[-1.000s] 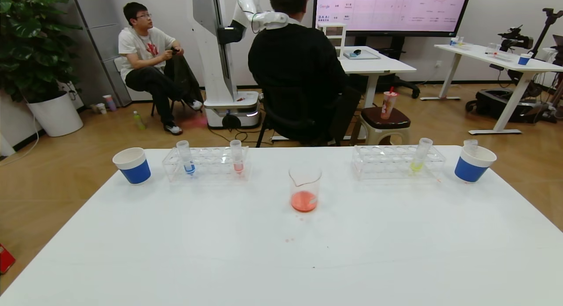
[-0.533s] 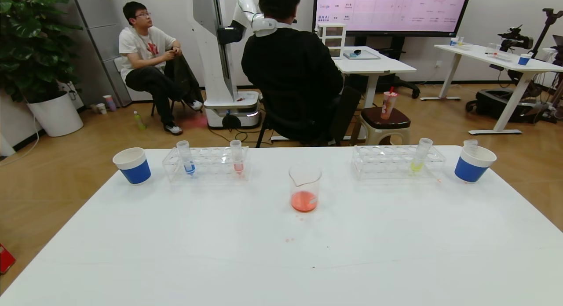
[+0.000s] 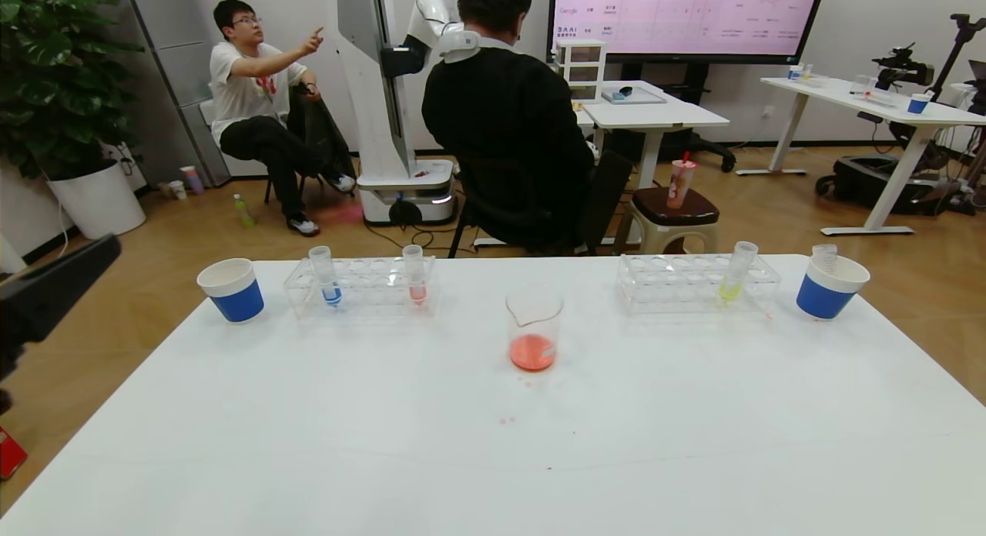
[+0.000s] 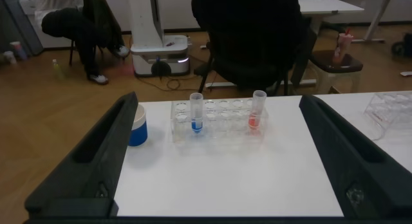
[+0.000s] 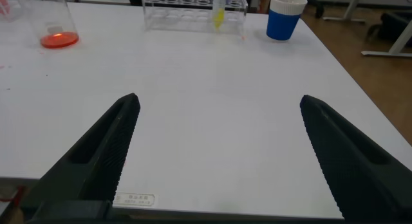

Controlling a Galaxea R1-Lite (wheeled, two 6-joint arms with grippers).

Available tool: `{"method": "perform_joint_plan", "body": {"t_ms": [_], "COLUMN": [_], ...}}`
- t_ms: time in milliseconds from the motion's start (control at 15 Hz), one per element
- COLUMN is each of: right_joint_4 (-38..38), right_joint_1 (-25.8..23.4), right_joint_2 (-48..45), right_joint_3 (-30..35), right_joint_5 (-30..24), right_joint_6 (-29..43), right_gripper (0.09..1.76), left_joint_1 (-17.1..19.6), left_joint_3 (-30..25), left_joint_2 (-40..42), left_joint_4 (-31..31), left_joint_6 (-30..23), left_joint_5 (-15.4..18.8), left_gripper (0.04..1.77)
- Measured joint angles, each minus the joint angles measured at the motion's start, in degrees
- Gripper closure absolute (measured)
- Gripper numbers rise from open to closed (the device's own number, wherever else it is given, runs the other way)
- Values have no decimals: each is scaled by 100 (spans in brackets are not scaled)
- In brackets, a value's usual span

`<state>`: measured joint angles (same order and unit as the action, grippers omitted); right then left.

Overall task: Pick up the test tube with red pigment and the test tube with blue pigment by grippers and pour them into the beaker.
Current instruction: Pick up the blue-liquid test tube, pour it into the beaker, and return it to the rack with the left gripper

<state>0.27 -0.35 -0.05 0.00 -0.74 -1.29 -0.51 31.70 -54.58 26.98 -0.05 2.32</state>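
Blue-pigment test tube (image 3: 326, 276): upright in the clear rack (image 3: 362, 288) at the table's far left, near that rack's left end; I see it straight ahead between my left gripper's (image 4: 219, 153) spread fingers, well apart from them.

Red-pigment test tube (image 3: 415, 275): upright toward the same rack's right end, likewise untouched.

Beaker (image 3: 533, 329): mid-table, between the two racks, orange-red liquid already in its bottom; pink droplets on the white table (image 3: 493, 443) just in front of it.

Left gripper: jaws wide apart, empty, off the table's left edge; its dark arm has come into my head view at the left border, where a second ago I saw nothing.

Right gripper (image 5: 219, 153): jaws wide apart, empty, low over the table's near right part, outside my head view.

Second rack (image 3: 697, 283): far right, holding one yellow-green tube (image 3: 736, 272).

Blue-and-white paper cups (image 3: 233, 289): one at each far corner
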Motion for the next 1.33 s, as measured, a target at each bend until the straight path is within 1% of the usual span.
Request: {"method": "perform_joint_plan", "body": {"t_ms": [133,267,533,933,1067,1200,1333], "right_joint_4": [0,-2,0,0,-2,0,0], "right_joint_1": [0,0,0,0,0,0,0], "right_joint_2": [0,0,0,0,0,0,0], "right_joint_3": [0,0,0,0,0,0,0], "right_joint_5": [1,0,1,0,0,0,1], "right_joint_6": [0,0,0,0,0,0,0], "right_gripper": [11,11,11,11,11,11,11], "left_joint_1": [21,27,-26,27,41,40,40], "left_joint_3": [101,204,419,460,501,631,879], "left_joint_2": [-1078,-2055,-3693,-5995,-6507,-6813,-7036], "left_joint_4": [937,1685,2916,5320,5588,5599,5585], "left_joint_6": [7,15,21,-30,-37,-39,-41], "left_joint_5": [5,5,0,-50,-67,-87,-106], "left_gripper": [6,6,6,6,6,6,6]}}
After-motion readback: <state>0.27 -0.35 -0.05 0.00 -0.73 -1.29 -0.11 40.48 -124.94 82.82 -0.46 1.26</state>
